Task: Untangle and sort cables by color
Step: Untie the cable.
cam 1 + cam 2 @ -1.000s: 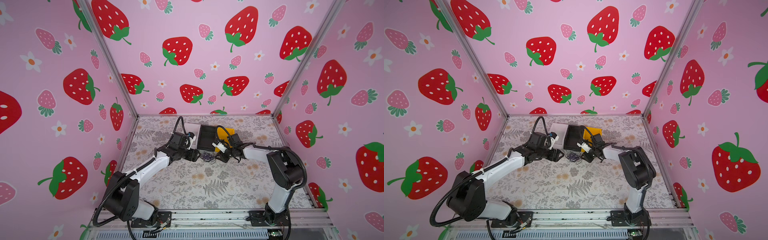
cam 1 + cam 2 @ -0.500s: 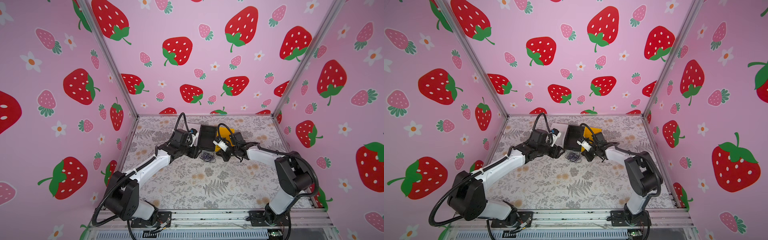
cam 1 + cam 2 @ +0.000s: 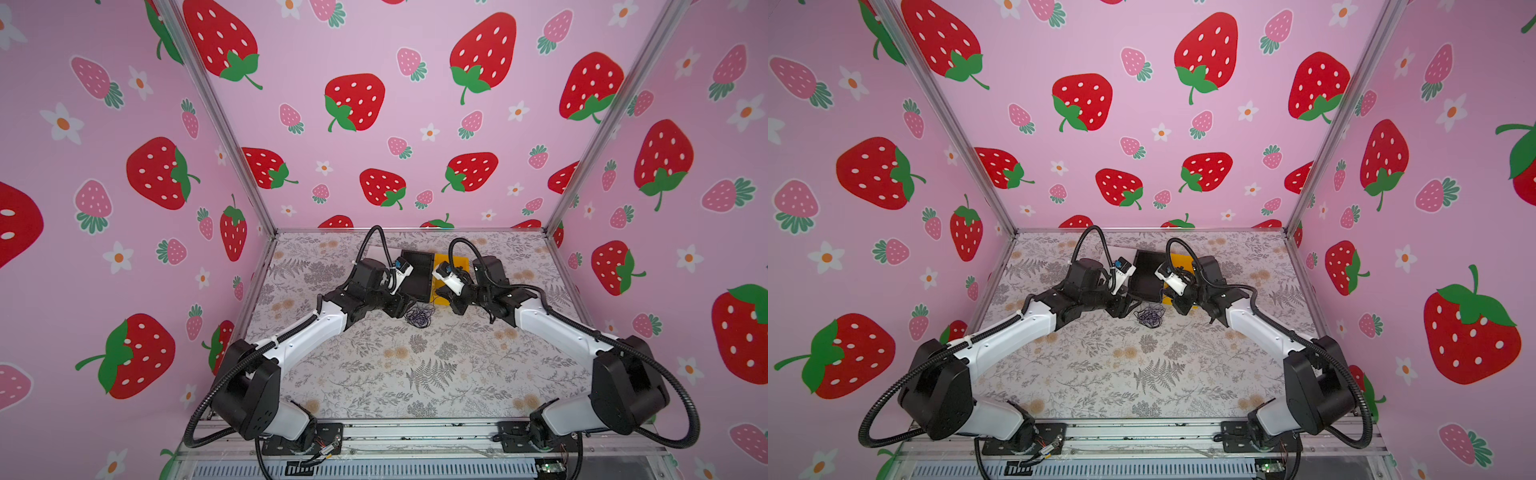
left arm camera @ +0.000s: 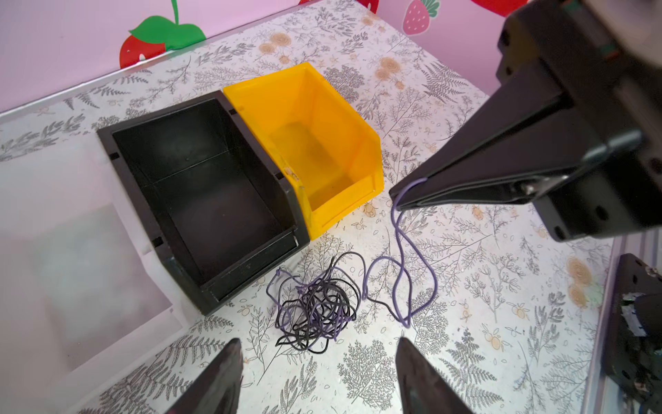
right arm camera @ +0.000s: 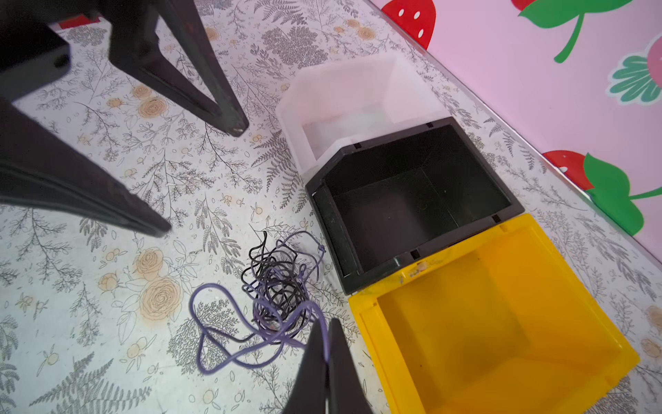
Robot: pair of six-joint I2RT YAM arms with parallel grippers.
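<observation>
The cables (image 4: 315, 312) lie in one small knot of black and purple strands on the floral table, just in front of the bins; they show in both top views (image 3: 419, 318) (image 3: 1149, 316) and in the right wrist view (image 5: 279, 286). My right gripper (image 5: 326, 322) is shut on a purple cable (image 4: 397, 225), which hangs from its tips (image 4: 394, 199) and loops back into the knot. My left gripper (image 4: 318, 344) is open, empty, its fingers held well above the table, to the left of the knot.
Three open bins stand side by side behind the knot: a white one (image 4: 89, 251), a black one (image 4: 215, 215) and a yellow one (image 4: 308, 150), all empty. The two arms face each other closely across the knot. Pink strawberry walls enclose the table.
My right gripper has closed on the purple cable and raised that strand off the table. My left gripper has shifted a little toward the knot and stays open.
</observation>
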